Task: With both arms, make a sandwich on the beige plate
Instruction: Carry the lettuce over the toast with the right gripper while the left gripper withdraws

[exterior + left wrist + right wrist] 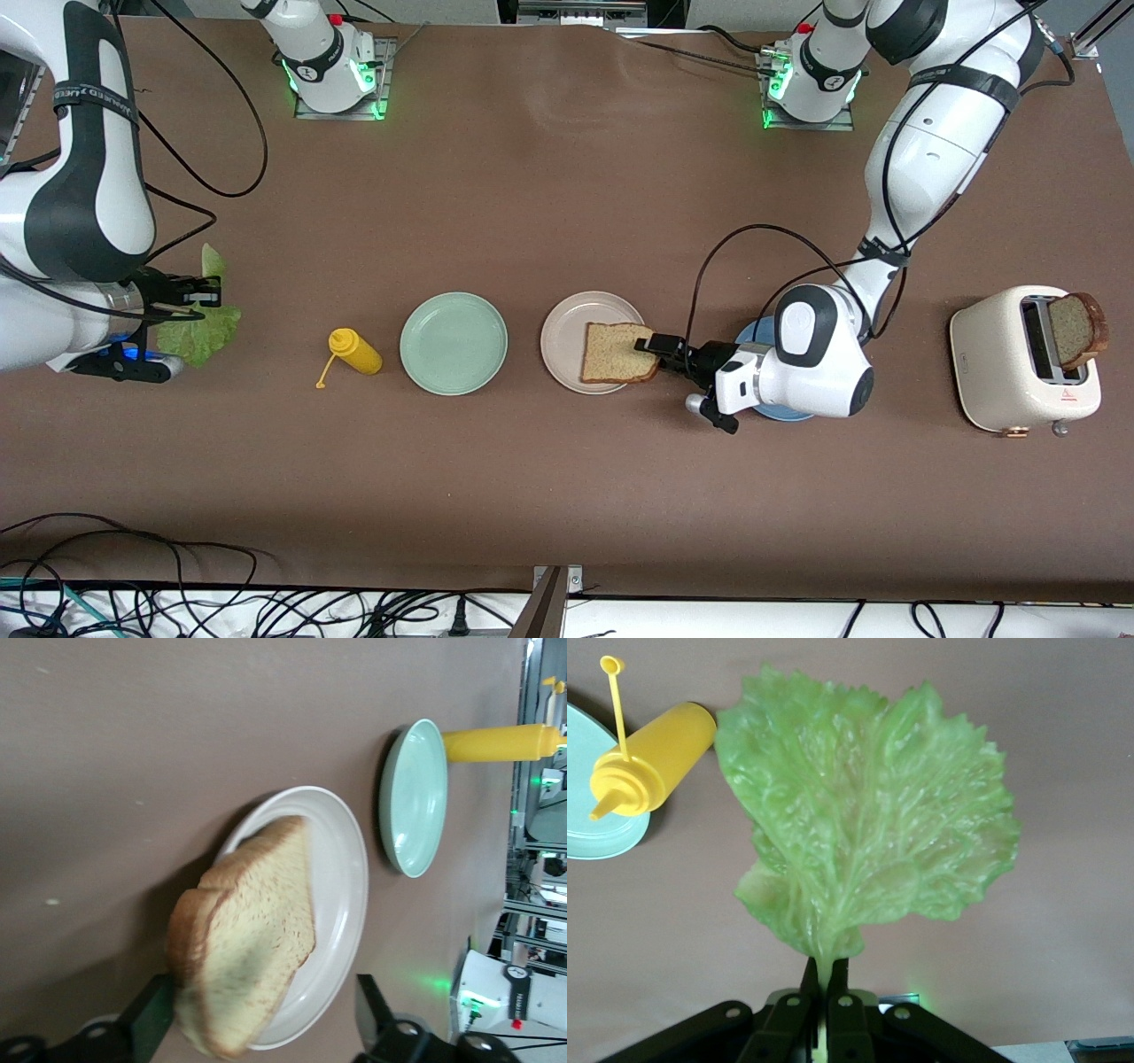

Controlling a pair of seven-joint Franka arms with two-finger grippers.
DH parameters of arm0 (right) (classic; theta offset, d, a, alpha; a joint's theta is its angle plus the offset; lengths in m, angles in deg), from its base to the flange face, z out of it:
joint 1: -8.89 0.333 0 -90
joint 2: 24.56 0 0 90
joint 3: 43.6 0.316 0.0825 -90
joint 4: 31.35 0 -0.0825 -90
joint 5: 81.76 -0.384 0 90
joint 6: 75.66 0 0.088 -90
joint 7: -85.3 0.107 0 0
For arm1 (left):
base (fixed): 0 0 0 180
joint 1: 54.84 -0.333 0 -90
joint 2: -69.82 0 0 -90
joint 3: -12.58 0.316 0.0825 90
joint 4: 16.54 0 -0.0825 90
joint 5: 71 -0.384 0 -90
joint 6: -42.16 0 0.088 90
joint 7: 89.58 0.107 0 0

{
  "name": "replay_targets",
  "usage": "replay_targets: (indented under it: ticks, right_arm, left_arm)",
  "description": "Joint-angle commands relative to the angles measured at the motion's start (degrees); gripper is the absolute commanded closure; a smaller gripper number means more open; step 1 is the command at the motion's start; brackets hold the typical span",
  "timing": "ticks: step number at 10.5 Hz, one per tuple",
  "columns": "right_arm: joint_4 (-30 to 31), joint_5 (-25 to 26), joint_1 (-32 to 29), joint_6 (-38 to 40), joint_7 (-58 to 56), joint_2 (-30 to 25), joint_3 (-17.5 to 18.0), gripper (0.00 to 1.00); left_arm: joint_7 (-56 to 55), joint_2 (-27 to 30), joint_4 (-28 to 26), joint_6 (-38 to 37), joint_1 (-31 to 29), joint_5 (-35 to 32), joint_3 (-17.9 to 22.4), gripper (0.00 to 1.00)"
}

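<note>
Right at the spread-open left gripper (pixel 654 344), the pale brown-crusted bread slice (pixel 617 352) lies on the round beige plate (pixel 562 335); the right gripper (pixel 205 290) pinches the ruffled green lettuce leaf (pixel 202 330) well off toward its own end.

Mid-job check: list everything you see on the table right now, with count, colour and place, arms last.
bread slice on plate: 1, pale cream with a brown crust, on the beige plate, overhanging its rim toward the left arm's end
beige plate: 1, beige, mid-table
mint green plate: 1, beside the beige plate
yellow squeeze bottle: 1, lying beside the mint plate
lettuce leaf: 1, green, held at the right arm's end
toaster: 1, cream, left arm's end
bread slice in toaster: 1, brown, sticking out of a slot
blue plate: 1, mostly hidden under the left arm
left gripper: open, at the plated slice
right gripper: shut on the leaf stem
</note>
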Motion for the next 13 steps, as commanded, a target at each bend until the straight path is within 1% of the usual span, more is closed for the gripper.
replay_targets:
  ticks: [1,2,3,4,6,8,9,10,11,13]
  right_arm:
    - [-1.2,0.4,1.6,1.2,0.3,-0.3,0.3,1.0]
    - [-1.3,0.3,2.1,1.2,0.3,-1.0,0.4,1.0]
    - [-1.3,0.2,3.3,1.2,0.3,-2.1,0.4,1.0]
    - [-1.3,0.2,4.5,1.2,0.3,-3.5,0.4,1.0]
    - [-1.3,-0.4,7.8,1.3,0.2,-4.7,0.5,1.0]
    - [-1.3,-1.2,11.9,0.2,1.2,-4.6,0.5,1.0]
    - [-1.3,-3.0,13.7,-3.0,5.3,-4.6,0.5,1.0]
    - [-1.2,-7.5,14.9,-5.8,11.2,-4.1,0.5,1.0]
    - [-1.1,-10.3,16.8,-8.4,14.5,-3.3,0.5,1.0]
    - [-0.9,-10.5,20.7,-14.1,19.8,-1.3,0.5,1.0]
  left_arm:
    - [0.3,2.3,0.6,-1.0,-0.3,-8.4,0.6,0.0]
    - [0.1,3.4,0.5,-1.7,-1.0,-11.2,0.7,0.0]
    - [-1.0,5.1,0.3,-3.9,-1.8,-11.8,0.7,0.0]
    - [-3.8,8.1,0.3,-6.3,-1.9,-14.1,1.1,0.0]
    - [-13.0,16.1,0.6,-12.1,-1.9,-25.4,0.7,0.0]
    - [-20.9,24.4,0.7,-19.1,-1.8,-33.9,0.9,0.0]
    - [-23.4,28.1,0.8,-22.3,-1.9,-37.7,0.9,0.0]
    - [-26.7,31.2,0.8,-25.2,-1.9,-40.8,0.9,0.0]
    - [-29.9,33.2,1.0,-26.4,-2.0,-41.7,1.1,0.0]
    - [-33.7,36.2,1.0,-28.4,-3.2,-40.9,1.0,0.0]
